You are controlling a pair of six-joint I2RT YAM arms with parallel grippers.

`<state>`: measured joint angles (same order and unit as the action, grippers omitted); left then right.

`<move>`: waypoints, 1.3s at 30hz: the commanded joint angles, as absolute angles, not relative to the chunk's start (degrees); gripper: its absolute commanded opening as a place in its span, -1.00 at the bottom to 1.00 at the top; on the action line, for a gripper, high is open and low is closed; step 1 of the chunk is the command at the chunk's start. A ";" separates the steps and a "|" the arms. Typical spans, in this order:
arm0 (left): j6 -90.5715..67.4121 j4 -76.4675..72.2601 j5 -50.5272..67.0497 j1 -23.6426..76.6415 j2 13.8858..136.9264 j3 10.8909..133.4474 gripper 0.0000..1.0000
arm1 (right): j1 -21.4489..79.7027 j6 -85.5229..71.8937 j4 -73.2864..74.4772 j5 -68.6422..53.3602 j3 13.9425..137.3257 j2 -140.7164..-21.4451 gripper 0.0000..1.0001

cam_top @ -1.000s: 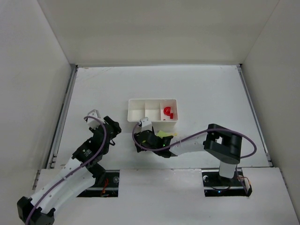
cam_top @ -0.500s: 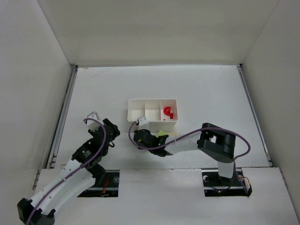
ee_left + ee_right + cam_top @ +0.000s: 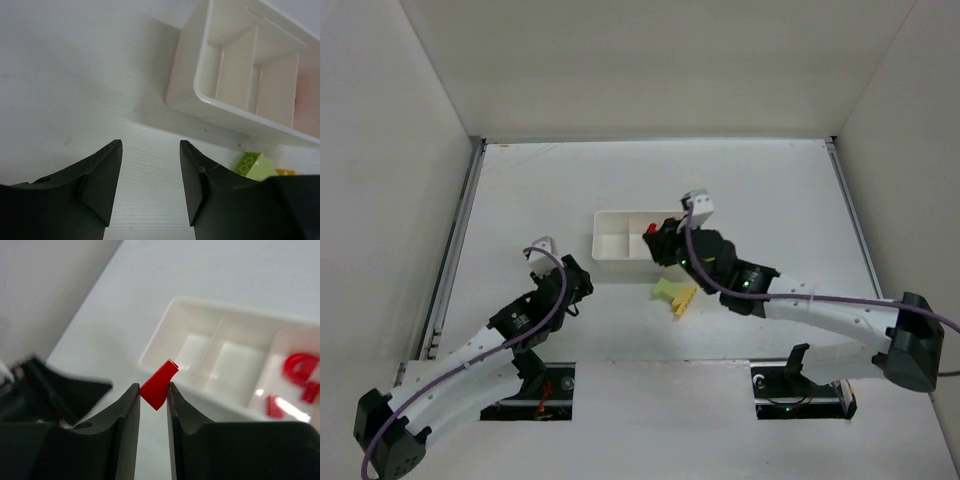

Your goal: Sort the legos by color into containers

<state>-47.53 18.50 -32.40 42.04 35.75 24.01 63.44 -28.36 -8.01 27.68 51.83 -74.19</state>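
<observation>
Table: the white table (image 3: 770,190) bore the tray and the loose bricks.
Tray: the white tray (image 3: 612,243), with three compartments, lay just beyond and below the right gripper's tips, and ahead and to the right of the left gripper.
Right gripper: the right gripper (image 3: 153,390) was clamped on a red brick and hung above the tray.
Left gripper: the left gripper (image 3: 150,150) had its jaws parted, low over the table, short of the tray's left end.
Red pieces: the red pieces (image 3: 300,367) lay in the end compartment, to the right of the right gripper's tips.
Yellow brick: the yellow brick (image 3: 684,299) lay just beside the green one, behind the right gripper.
Light green brick: the light green brick (image 3: 255,166) lay on the table just past the left gripper's right finger, near the tray's wall.
Red brick: the red brick (image 3: 159,383) was pinched tilted between the right gripper's fingertips.
</observation>
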 commanded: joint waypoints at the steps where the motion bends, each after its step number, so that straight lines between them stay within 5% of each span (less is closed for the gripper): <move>1: -47.81 11.70 -31.64 47.57 39.27 25.49 -0.07 | 55.88 -23.21 -7.12 27.96 49.57 -72.07 -0.51; 12: -51.59 2.47 -33.31 59.01 51.15 25.58 -0.06 | 45.04 -21.71 -8.79 24.34 49.31 -78.66 -0.48; 18: -51.77 0.27 -32.61 61.30 56.68 26.98 -0.04 | 45.13 -21.53 -8.52 24.52 50.01 -79.37 0.09; 29: -51.42 -2.90 -31.03 62.80 61.61 29.00 -0.01 | 49.60 -26.96 -3.53 25.49 38.79 -63.30 0.23; 39: -50.28 -1.93 -29.28 58.41 58.44 27.25 0.00 | 57.87 -42.89 6.50 25.58 29.44 -63.53 0.67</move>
